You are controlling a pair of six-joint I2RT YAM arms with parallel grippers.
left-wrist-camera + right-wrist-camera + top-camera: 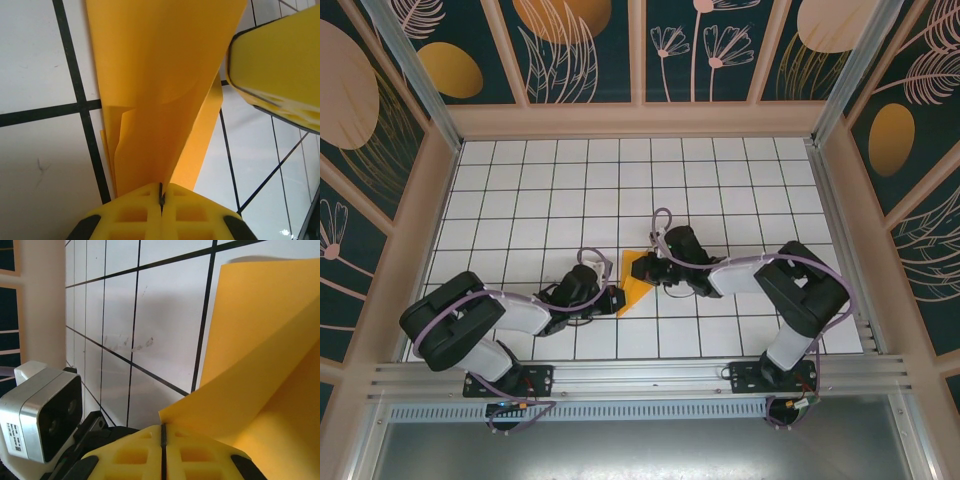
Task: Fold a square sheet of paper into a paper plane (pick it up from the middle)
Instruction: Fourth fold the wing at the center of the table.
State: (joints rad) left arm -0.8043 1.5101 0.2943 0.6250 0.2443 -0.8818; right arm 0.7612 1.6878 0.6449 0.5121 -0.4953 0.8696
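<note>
Left claw (pixel 161 189), right claw (pixel 162 431) both clamped on paper (pixel 632 285), layered folds seen from left wrist

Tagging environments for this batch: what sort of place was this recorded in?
Probably a purpose-built robot test cell rather than a home or workshop: a white grid-lined tabletop, enclosing wall panels of dark leafy wallpaper, and an aluminium mounting rail along the near edge.

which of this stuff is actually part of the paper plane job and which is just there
In the job: folded orange-yellow paper; left gripper and right gripper, both pinched shut on it.

Just there: white grid table; leafy wallpaper walls; metal rail.
</note>
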